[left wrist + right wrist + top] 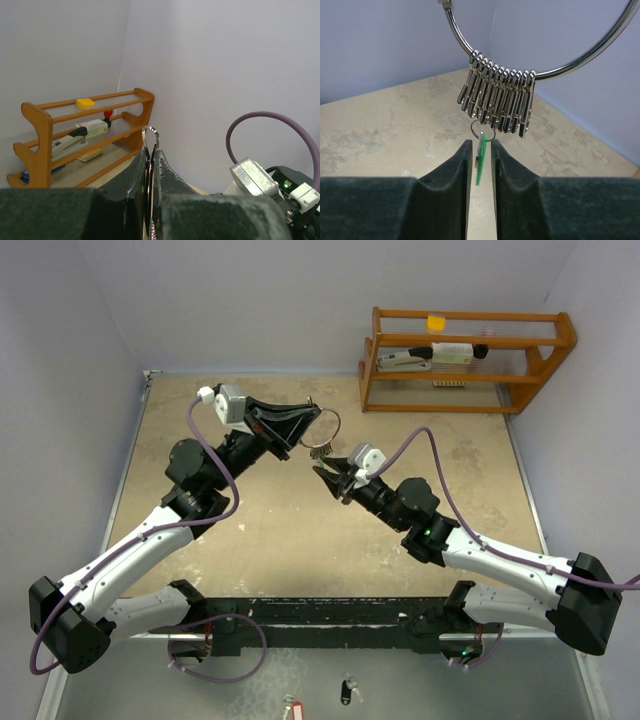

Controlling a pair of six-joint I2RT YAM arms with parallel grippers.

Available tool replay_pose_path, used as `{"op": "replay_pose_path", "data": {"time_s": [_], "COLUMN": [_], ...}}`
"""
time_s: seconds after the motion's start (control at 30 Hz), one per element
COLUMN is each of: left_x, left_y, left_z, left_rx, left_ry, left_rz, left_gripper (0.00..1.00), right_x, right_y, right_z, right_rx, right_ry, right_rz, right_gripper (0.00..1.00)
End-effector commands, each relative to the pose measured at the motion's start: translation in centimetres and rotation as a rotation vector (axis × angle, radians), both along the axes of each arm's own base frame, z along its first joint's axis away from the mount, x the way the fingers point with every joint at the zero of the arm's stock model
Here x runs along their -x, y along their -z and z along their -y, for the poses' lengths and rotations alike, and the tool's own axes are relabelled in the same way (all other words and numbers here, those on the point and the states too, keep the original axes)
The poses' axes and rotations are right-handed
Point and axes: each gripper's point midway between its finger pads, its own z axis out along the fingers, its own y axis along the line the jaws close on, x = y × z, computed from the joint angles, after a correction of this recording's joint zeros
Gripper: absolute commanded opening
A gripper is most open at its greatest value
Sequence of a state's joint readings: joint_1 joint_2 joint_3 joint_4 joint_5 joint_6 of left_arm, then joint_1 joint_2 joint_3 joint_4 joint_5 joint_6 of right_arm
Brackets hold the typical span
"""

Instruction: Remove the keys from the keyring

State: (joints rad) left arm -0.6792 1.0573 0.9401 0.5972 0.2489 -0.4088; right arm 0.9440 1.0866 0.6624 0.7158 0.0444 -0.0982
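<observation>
Top view: your left gripper [310,423] is clamped on the keyring [318,448], held in the air over the far half of the table [270,540]. Your right gripper [320,472] sits just beside it.

Left wrist view: the fingers [135,185] press together on the ring wire, with a wooden rack [75,135] behind.

Right wrist view: a row of clips [497,100] hangs from the ring. The green key [481,157] dangles between nearly closed fingers [450,175]. They do not pinch it yet.

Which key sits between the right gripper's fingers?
The green-headed key, hanging under the keyring; the black-tagged key and red-tagged key lie by the arm bases.
</observation>
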Motion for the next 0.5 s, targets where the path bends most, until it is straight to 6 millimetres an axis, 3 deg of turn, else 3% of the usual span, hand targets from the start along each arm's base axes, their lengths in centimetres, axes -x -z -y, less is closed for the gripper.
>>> {"op": "replay_pose_path", "data": {"time_s": [0.0, 0.1, 0.27, 0.47], "left_x": [0.7, 0.4, -0.9, -3.5], "left_y": [-2.2, -2.1, -1.7, -0.2], "left_z": [-0.9, -1.2, -2.6, -5.8], "left_rx": [0.067, 0.072, 0.085, 0.119], "left_ry": [-0.01, -0.03, -0.135, -0.348], "left_rz": [0.05, 0.042, -0.004, -0.1], "left_gripper": [0.0, 0.0, 0.0, 0.04], "right_x": [0.1, -0.1, -0.3, -0.3], "right_y": [-4.5, -4.1, -2.7, 0.4], "right_z": [0.4, 0.3, 0.8, 3.7], "right_rx": [-0.085, -0.061, 0.003, 0.144], "right_ry": [0.023, 0.029, 0.066, 0.179], "right_rz": [0.077, 0.067, 0.02, -0.13], "right_gripper": [0.15, 0.0, 0.0, 0.0]}}
